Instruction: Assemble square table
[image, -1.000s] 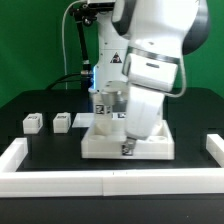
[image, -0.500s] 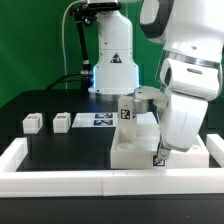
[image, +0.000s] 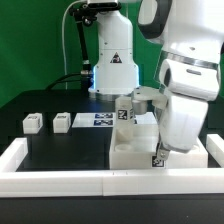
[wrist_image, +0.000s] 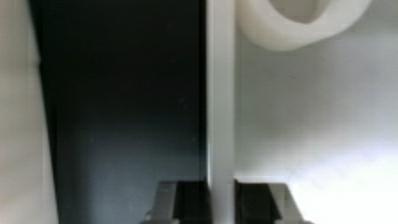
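The white square tabletop (image: 131, 150) lies on the black surface at the exterior view's right, close to the rail's right corner. A tagged white leg (image: 127, 111) stands on its far part. Two loose tagged legs (image: 32, 123) (image: 61, 122) lie at the left. My gripper (image: 163, 147) is mostly hidden under the arm's white hand at the slab's right front. In the wrist view the gripper (wrist_image: 222, 203) is shut on the slab's thin edge (wrist_image: 221, 100), one dark finger (wrist_image: 183, 203) on each side. A rounded white part (wrist_image: 294, 25) shows beyond.
The long white rail (image: 60, 180) runs along the front, with raised ends at left (image: 12, 155) and right (image: 214, 150). The marker board (image: 96, 120) lies behind the slab. The robot base (image: 112, 60) stands at the back.
The arm and the tabletop it holds have slid toward the exterior view's right, up near the rail's right end. In the last half second hardly anything moved.
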